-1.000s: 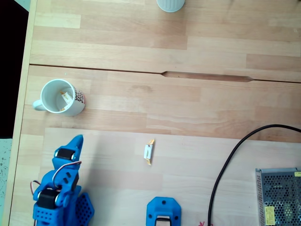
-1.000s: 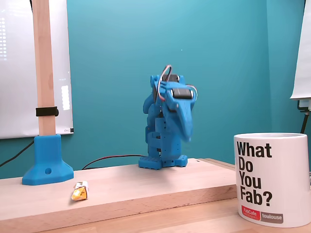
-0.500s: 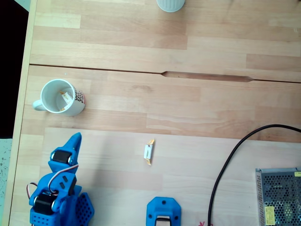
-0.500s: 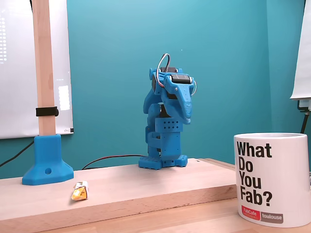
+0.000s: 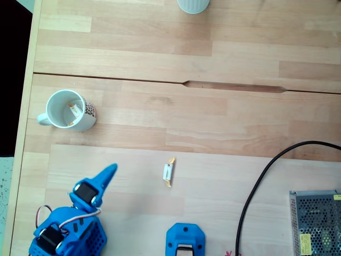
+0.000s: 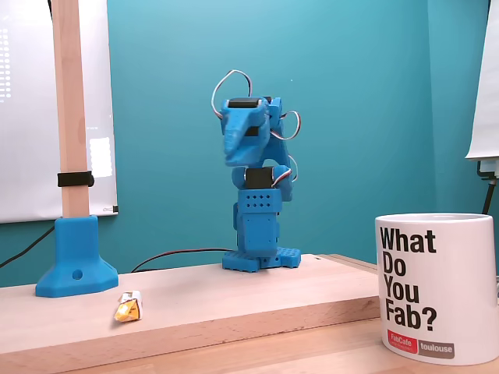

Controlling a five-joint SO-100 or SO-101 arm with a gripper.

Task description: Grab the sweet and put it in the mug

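From the fixed view that looks down on the table (image 5: 224, 48), I start at the left edge. The mug (image 5: 69, 110) stands upright there, its handle pointing left and a dark dotted print on its right side. Inside it I can see a wrapped candy (image 5: 74, 110) leaning against the wall, with a yellowish scrap beside it.

Below the mug, in the bottom left corner, sits my blue arm (image 5: 66, 229), folded over its base. Its gripper (image 5: 109, 172) points up and to the right in that view, toward the middle of the board. The fingers look pressed together with nothing between them, though the tip is small and I cannot be fully sure.

Further right, the sweet (image 5: 169, 172) lies flat on the pale board, well apart from both the gripper and the mug, its long side running nearly top to bottom, a yellow-orange twist at each end. Below it is a blue post base (image 5: 185, 240). A black cable (image 5: 256, 184) curves up from the bottom edge and off to the right, and a metal mesh box (image 5: 315, 221) fills the bottom right corner. A pale cup (image 5: 193, 5) is cut off by the top edge.

In the low fixed view, the sweet (image 6: 128, 307) rests near the blue post base (image 6: 76, 259), the arm (image 6: 256, 195) stands folded behind, and the mug (image 6: 435, 287) sits close at the right.
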